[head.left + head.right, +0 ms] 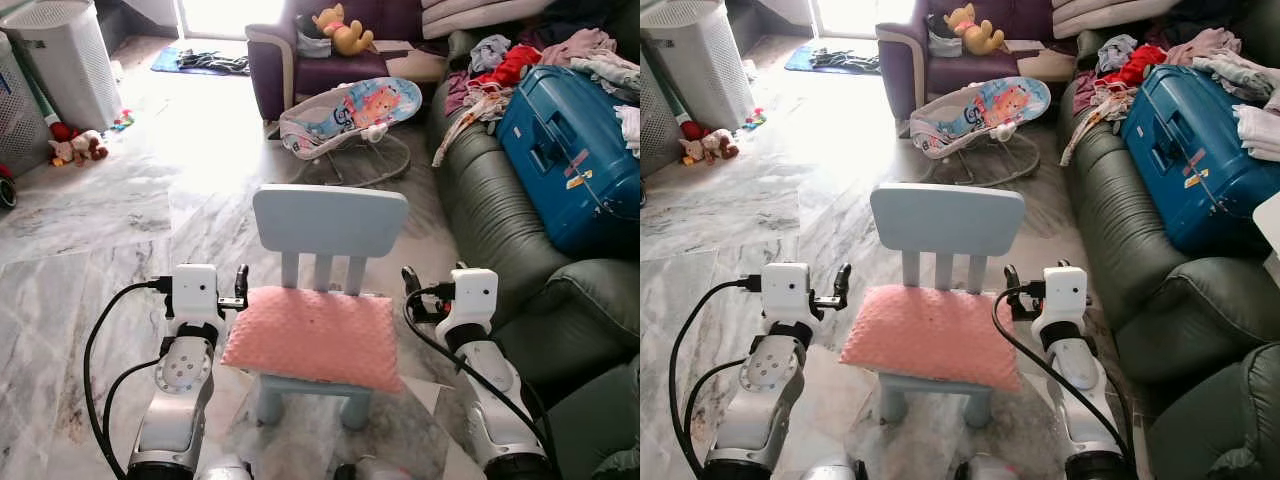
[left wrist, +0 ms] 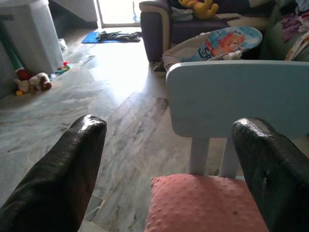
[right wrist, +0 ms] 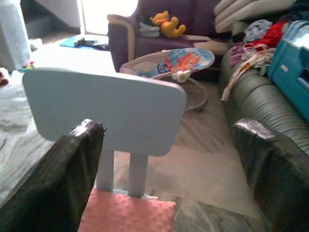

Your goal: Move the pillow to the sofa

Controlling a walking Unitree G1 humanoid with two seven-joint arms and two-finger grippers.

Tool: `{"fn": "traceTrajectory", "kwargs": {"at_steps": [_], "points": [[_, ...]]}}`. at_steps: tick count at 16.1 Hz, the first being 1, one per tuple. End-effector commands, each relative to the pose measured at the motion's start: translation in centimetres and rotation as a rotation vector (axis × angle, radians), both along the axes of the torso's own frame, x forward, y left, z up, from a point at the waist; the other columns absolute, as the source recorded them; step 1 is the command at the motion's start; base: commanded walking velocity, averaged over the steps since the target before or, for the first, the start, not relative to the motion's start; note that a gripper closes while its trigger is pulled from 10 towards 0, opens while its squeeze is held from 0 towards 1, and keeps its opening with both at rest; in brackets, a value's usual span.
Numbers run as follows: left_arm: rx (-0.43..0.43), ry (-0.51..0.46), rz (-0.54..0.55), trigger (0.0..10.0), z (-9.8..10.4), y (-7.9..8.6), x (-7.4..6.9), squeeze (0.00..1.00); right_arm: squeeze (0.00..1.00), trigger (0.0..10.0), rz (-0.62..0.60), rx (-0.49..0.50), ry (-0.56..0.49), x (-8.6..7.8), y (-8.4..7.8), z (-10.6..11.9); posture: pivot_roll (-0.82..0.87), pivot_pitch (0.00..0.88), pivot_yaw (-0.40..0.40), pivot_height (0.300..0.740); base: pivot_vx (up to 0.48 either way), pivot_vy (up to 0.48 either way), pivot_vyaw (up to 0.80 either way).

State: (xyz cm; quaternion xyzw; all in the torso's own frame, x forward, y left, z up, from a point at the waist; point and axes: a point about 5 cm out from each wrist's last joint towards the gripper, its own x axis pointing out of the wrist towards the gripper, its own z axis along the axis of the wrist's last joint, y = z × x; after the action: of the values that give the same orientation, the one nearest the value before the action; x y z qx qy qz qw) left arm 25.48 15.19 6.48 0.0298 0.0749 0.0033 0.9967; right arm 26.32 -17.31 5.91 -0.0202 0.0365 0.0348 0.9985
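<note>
A pink dimpled pillow (image 1: 315,337) lies flat on the seat of a small pale-blue child's chair (image 1: 330,222) right in front of me. My left gripper (image 1: 240,288) hovers at the pillow's left edge and my right gripper (image 1: 411,288) at its right edge. Both are open, with nothing between the fingers. In the left wrist view the black fingers (image 2: 63,179) spread wide around the chair back and the pillow's corner (image 2: 203,203). The right wrist view has the same wide spread of fingers (image 3: 270,164). The dark green sofa (image 1: 500,215) runs along my right.
A blue suitcase (image 1: 565,150) and heaps of clothes (image 1: 500,65) cover much of the sofa. A baby bouncer (image 1: 350,112) stands behind the chair, before a purple armchair (image 1: 290,65) with a yellow plush toy (image 1: 343,30). A white slatted bin (image 1: 65,60) and toys (image 1: 75,148) are far left.
</note>
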Motion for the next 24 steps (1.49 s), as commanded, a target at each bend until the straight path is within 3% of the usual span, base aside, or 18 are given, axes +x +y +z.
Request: {"fn": "traceTrajectory", "kwargs": {"at_steps": [1,16,24], "points": [[-0.003,-0.013,-0.014,10.0,0.4,-0.2,0.1,0.0,0.0,10.0,-0.005,-0.004,-0.01,0.1,-0.4,0.4,0.02,0.0,-0.053,0.74,0.262,0.0,-0.8],[-0.008,0.018,0.01,10.0,0.0,-0.3,0.4,0.0,0.0,10.0,0.025,0.004,-0.022,0.6,0.4,0.7,0.02,0.0,-0.057,0.74,0.052,0.0,0.0],[0.041,0.036,0.002,10.0,-0.3,1.2,-0.5,0.0,0.0,10.0,0.043,0.027,-0.012,0.1,0.6,0.5,0.03,0.0,-0.054,0.74,0.0,0.0,0.0]]}}
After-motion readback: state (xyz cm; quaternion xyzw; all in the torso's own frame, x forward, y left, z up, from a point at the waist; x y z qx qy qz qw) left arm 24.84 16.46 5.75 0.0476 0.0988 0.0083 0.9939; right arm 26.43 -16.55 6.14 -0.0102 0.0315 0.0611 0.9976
